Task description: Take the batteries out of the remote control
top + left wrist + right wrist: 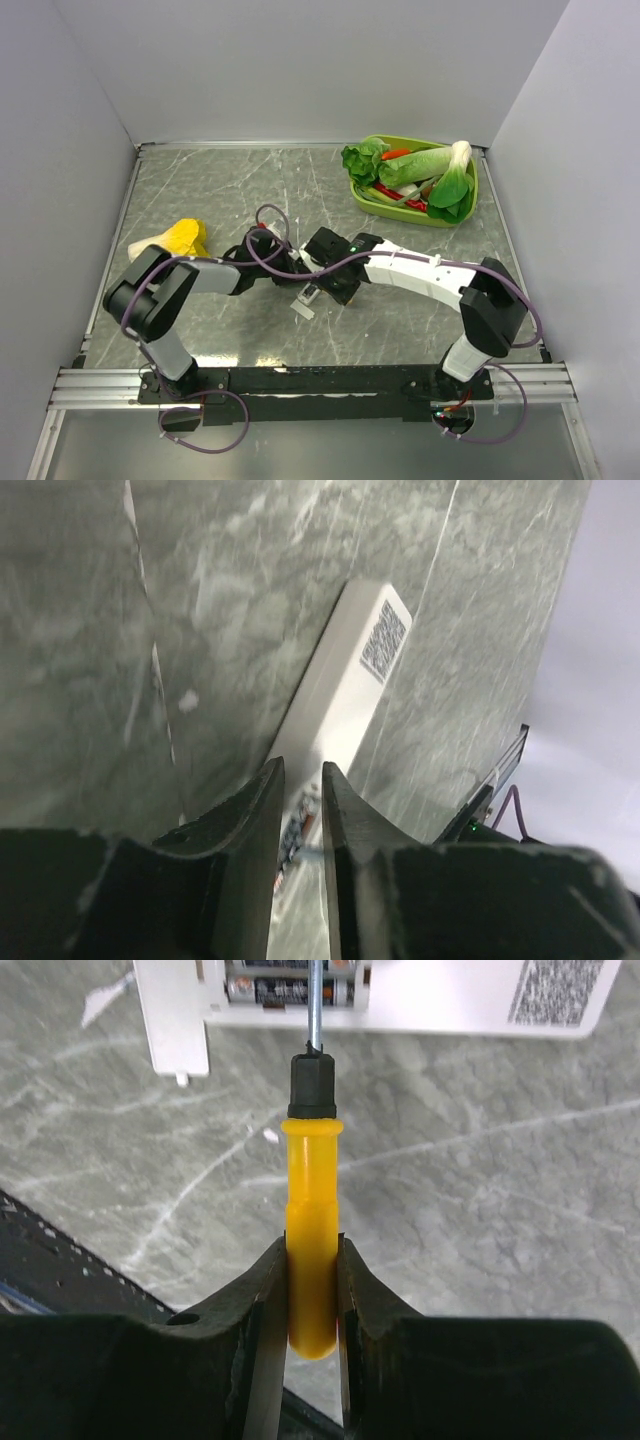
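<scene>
My right pincer (312, 1250) grips yellow-handled screwdriver (311, 1190), left pincer (300, 772) narrow; its tip may slip off dark batteries (290, 990), shoving white remote control (450, 1000).

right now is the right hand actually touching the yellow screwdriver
Touching. The right wrist view shows the right hand closed on the yellow screwdriver, both fingers pressed against its handle with no gap.

White remote control (450, 1000) lying back up, recess open; dark batteries (288, 990) seated side by side inside.
</scene>
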Tool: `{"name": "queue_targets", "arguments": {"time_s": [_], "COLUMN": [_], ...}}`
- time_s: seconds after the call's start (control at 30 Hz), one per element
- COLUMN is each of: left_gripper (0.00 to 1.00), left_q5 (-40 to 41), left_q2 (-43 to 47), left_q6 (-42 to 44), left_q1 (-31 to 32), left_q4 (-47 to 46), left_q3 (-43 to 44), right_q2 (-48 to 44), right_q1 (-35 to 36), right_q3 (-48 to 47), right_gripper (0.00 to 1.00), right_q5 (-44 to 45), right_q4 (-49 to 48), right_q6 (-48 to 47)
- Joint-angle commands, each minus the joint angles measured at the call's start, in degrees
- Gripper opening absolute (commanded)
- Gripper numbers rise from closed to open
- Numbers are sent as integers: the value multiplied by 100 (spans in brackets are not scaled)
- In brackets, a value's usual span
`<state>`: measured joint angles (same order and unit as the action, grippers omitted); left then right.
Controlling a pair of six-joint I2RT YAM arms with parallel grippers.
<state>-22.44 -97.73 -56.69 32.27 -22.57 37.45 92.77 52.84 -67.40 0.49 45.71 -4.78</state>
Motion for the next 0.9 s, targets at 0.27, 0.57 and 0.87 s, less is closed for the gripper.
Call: {"name": "queue_targets", "arguments": {"time_s": [0.27, 0.57, 0.87], "left_gripper": [26, 17, 16], "left_q5": [1241, 663, 64], "left_q2": [958, 607, 457], "left_q6": [659, 668, 141], "left_q1": [25, 77, 332], "left_q4": [1825, 1152, 350], "left_q3": [201, 114, -247], "right_q2": [-532, -409, -189], "right_q1": [-63, -63, -63], "right_q3": [-520, -494, -687], "right_gripper": [0, 0, 0], "right_q5": [478, 382, 408], "right_q4": [1036, 1071, 1396], "right_q6": [-23, -41, -182]}}
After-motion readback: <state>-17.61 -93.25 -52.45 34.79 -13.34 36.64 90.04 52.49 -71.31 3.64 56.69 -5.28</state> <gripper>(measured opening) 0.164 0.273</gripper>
